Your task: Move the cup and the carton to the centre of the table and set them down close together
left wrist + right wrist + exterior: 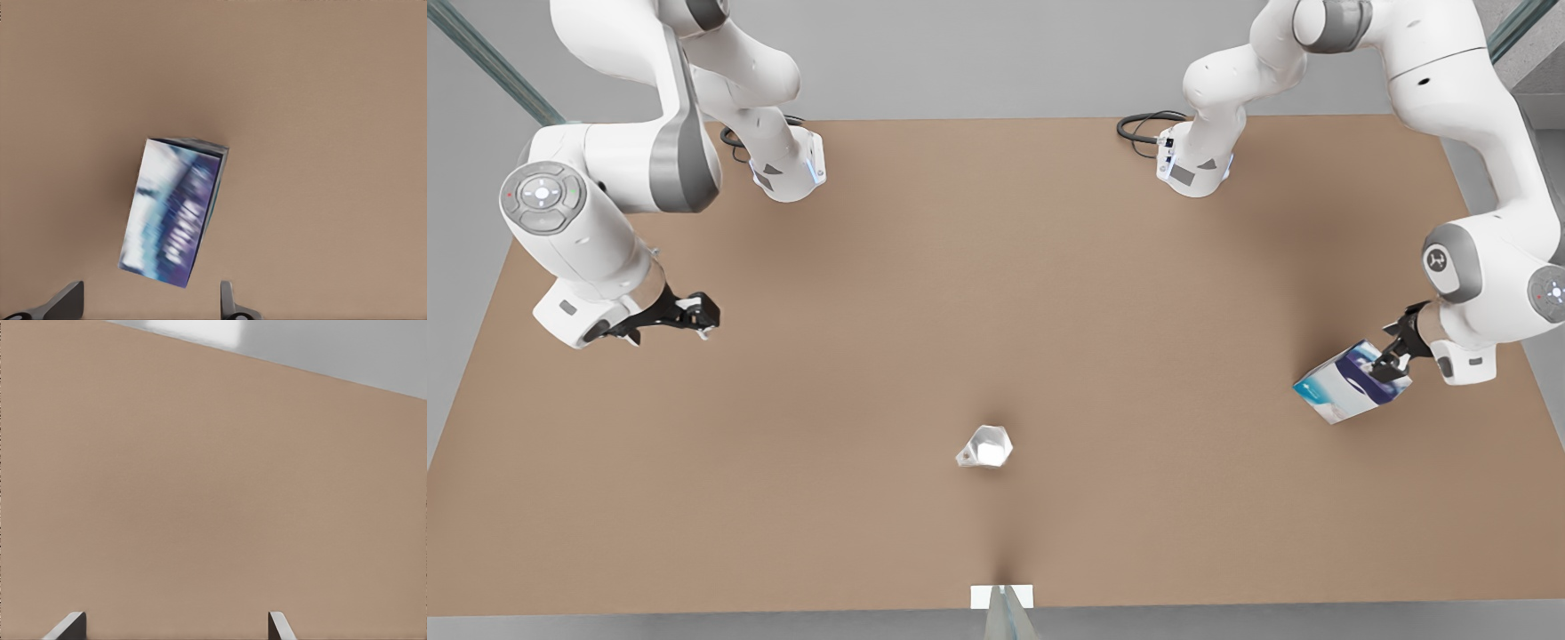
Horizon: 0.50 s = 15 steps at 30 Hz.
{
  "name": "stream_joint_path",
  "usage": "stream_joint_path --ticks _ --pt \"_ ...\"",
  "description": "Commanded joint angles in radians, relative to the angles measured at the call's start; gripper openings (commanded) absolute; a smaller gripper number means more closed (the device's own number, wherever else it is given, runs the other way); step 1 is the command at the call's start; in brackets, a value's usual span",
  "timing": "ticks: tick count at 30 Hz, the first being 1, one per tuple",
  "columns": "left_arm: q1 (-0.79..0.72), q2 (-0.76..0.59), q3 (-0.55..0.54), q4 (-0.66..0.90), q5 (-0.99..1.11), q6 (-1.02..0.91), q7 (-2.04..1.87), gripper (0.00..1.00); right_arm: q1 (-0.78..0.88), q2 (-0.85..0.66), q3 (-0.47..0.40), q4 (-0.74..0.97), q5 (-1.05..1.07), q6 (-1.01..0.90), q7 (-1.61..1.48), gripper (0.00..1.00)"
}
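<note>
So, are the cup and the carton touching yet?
Apart. The front view shows bare table between the cup, near the middle, and the carton at that view's right.

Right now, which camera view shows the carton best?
The left wrist view shows the carton best: it is large there, lying on the table ahead of the open left claw, though its print is smeared. The front view shows it small, at that claw. The right wrist view looks at table.
</note>
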<state>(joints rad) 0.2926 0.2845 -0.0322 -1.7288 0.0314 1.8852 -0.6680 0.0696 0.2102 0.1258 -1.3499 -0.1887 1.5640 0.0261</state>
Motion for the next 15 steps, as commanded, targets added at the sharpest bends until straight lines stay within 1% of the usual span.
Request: stream_joint_path --ticks 1,3,5,11,15 --pt "0.002 0.001 0.0 0.0 -0.005 0.002 0.001 0.99 -0.001 0.0 -0.001 0.0 0.0 0.001 0.0 1.0" --pt "0.013 0.011 0.0 -0.009 -0.005 0.008 0.001 0.99 0.001 0.0 0.0 0.0 -0.002 0.001 0.0 1.0" --pt "0.03 0.013 0.0 -0.051 -0.007 0.051 0.001 0.99 0.003 0.001 0.0 0.0 -0.002 0.001 0.0 1.0" --pt "0.027 0.033 0.002 -0.066 -0.019 0.092 -0.002 0.98 0.004 0.003 0.0 -0.002 0.0 0.024 0.0 1.0" --pt "0.043 0.045 0.002 -0.103 -0.01 0.133 0.005 0.99 0.004 0.003 0.0 -0.002 0.0 0.022 0.0 1.0"
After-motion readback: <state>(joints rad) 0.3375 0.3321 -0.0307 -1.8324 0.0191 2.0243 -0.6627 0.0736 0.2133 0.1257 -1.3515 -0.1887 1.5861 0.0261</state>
